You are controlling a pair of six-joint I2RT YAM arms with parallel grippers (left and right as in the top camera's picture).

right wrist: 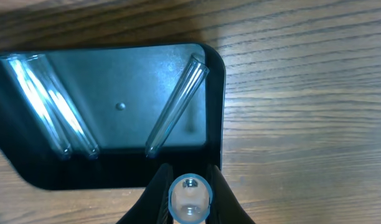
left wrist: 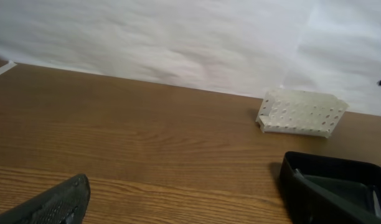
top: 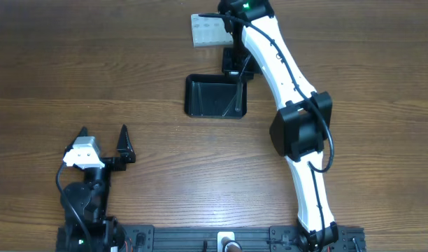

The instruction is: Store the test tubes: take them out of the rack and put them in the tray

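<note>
Gripping one test tube [right wrist: 190, 198] end-on, fingers closed on it, your right hand [right wrist: 189, 179] hung between rack [top: 210, 31] and tray [right wrist: 122, 81], the tray just nearward, three stored tubes [right wrist: 176, 106] inside; your left hand [top: 103, 131] rested open, well apart.

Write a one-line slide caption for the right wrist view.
Right gripper holds a test tube, seen end-on, at the rim of the black tray, where three tubes lie.
</note>
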